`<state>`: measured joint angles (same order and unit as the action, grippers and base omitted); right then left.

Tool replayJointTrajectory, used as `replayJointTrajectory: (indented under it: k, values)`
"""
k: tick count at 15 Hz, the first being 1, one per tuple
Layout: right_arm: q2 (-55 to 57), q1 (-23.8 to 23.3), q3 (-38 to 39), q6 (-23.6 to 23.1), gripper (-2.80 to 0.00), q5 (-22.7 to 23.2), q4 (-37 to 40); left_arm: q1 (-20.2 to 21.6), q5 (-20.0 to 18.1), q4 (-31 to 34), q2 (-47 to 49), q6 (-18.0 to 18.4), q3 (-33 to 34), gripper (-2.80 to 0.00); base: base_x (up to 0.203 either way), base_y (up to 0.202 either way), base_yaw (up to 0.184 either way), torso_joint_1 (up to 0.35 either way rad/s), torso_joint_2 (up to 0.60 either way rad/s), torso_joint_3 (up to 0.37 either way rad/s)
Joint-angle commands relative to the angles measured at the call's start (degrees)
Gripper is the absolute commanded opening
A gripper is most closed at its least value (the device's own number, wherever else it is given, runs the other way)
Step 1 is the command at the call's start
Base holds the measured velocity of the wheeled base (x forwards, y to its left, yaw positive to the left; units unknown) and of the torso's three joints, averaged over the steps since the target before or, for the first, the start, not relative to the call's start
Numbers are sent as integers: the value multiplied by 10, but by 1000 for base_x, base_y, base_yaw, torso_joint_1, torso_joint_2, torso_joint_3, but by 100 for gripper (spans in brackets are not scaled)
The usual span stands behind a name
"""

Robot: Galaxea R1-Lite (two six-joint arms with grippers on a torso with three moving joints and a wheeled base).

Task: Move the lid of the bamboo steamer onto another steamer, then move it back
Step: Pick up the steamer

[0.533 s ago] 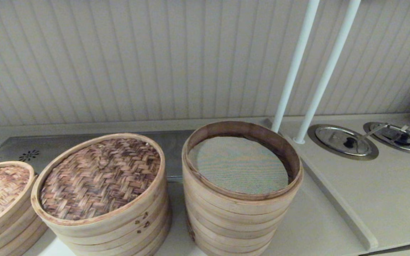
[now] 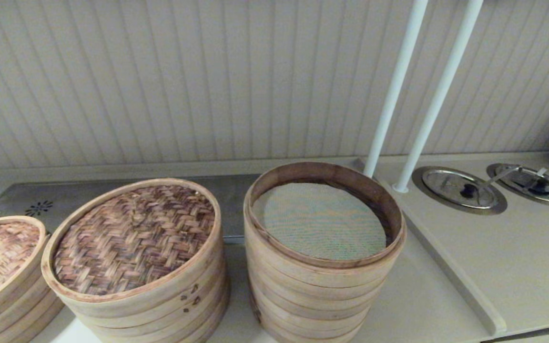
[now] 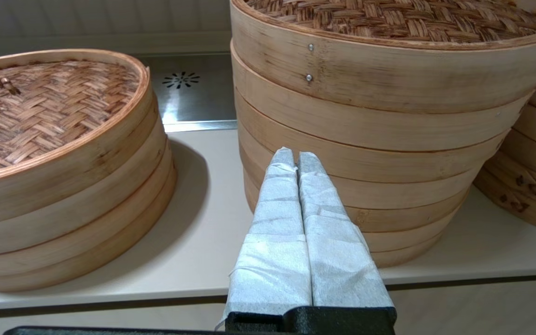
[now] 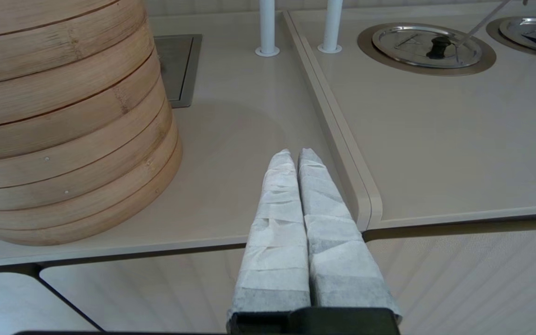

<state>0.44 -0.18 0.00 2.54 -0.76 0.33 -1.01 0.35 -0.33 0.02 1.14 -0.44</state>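
Nothing moved; left tool (image 3: 294, 158) and right tool (image 4: 294, 157) pressed together, unseen from head view.

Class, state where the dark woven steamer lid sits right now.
In the head view, the bamboo steamer lid sits on the middle stack, left of the open tall steamer.

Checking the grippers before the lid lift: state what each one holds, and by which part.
Nothing is held. The left gripper and right gripper are both shut and empty, low at the counter's front edge.

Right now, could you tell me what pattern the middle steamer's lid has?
The bamboo steamer lid has a dark brown herringbone weave, clearest in the head view.
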Motion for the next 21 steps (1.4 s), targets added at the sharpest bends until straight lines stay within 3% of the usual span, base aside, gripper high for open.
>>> replayJointTrajectory:
  k: [1,2,5,7,10,14,17,19,21]
  values:
    - [1,0,2,0,-280,0,0,0,1,6,1,-2,-47,-280,0,0,0,0,0,0]
    - [1,0,2,0,-280,0,0,0,1,29,6,-3,-86,-280,0,0,0,0,0,0]
    - [1,0,2,0,-280,0,0,0,-6,180,37,-2,-224,-280,0,0,0,0,0,0]
    - [1,0,2,0,-280,0,0,0,-30,217,98,-1,-285,-280,0,0,0,0,0,0]
    - [1,0,2,0,-280,0,0,-2,-54,227,230,-3,-342,-280,0,0,0,0,0,0]
    - [1,0,2,0,-280,0,0,-3,-148,226,423,-3,-413,-280,0,0,0,0,0,0]
    - [1,0,2,0,-280,0,0,-8,-195,227,547,-3,-464,-280,0,0,0,0,0,0]
    - [1,0,2,0,-280,0,0,-32,-208,226,608,-4,-490,-280,0,0,0,0,0,0]
    - [1,0,2,0,-280,0,0,-75,-186,223,648,-5,-500,-280,0,0,0,0,0,0]
